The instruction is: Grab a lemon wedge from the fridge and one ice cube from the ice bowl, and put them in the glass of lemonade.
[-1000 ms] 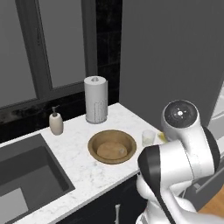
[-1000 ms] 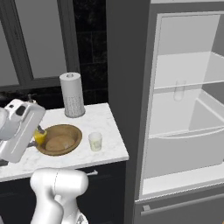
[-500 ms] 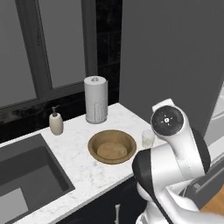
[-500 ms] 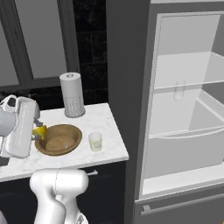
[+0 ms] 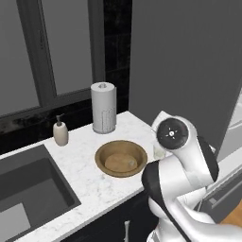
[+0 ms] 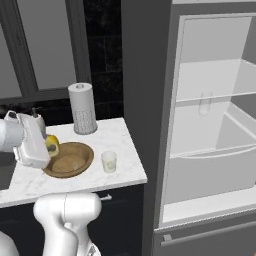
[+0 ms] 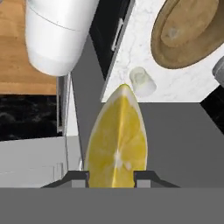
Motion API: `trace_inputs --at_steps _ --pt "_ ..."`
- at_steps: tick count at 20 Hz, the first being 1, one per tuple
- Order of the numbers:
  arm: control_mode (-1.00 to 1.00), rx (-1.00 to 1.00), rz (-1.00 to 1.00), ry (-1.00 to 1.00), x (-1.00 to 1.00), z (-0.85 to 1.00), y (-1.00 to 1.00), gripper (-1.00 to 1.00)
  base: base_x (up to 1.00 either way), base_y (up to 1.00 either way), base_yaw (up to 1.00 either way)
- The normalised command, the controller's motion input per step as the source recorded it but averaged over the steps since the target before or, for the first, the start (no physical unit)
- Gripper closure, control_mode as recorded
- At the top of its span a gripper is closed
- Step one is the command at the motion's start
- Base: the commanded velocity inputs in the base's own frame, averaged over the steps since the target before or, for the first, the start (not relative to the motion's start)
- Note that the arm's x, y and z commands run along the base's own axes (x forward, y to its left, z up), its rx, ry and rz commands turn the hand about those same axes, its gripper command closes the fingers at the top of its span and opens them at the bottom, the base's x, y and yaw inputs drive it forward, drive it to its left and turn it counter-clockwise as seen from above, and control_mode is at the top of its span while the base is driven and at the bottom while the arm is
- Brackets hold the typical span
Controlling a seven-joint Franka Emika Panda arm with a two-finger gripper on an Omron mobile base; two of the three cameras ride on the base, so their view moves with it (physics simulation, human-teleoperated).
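My gripper [image 7: 111, 175] is shut on the lemon wedge [image 7: 116, 146], bright yellow with its point away from the hand. In the right base view the gripper [image 6: 49, 148] holds the lemon wedge [image 6: 52, 145] above the left rim of the ice bowl [image 6: 70, 161]. The glass of lemonade [image 6: 108, 161] stands on the counter right of the bowl. The hand view looks down on the glass of lemonade [image 7: 142, 81] and the ice bowl [image 7: 190, 33]. The fridge [image 6: 210, 125] stands open at the right. In the left base view the arm partly hides the glass of lemonade [image 5: 158, 152] beside the ice bowl [image 5: 120, 158].
A paper towel roll [image 6: 82, 108] stands at the back of the white marble counter [image 6: 125, 140]. A soap dispenser [image 5: 60, 132] and a dark sink [image 5: 28, 194] lie to the left. A tall clear vessel [image 6: 204, 104] stands on a fridge shelf.
The hand with the lemon wedge has drifted a little right and up over the bowl's left rim. The arm's upper joint has shifted left in the left base view.
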Motion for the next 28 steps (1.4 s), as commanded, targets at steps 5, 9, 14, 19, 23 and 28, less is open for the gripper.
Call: trace_inputs --at_steps 5,9,14,19,23,28 --pt "-1.00 -0.44 0.14 0.33 0.00 0.00 0.00 1.00 0.00 0.00 0.00" --pt "-1.00 -0.40 0.03 0.28 0.03 0.00 0.00 1.00 0.00 0.00 0.00" --pt "-1.00 -0.33 0.00 0.18 0.28 0.00 0.00 1.00 0.00 0.00 0.00" --pt "-1.00 -0.10 -0.02 -0.03 0.18 -0.08 -0.03 1.00 0.00 0.00 0.00" --pt "-1.00 0.00 0.00 -0.23 0.14 -0.38 -0.03 1.00 0.00 0.00 0.00" --pt "-1.00 0.06 0.00 -0.24 0.23 -0.15 -0.15 1.00 0.00 0.00 0.00"
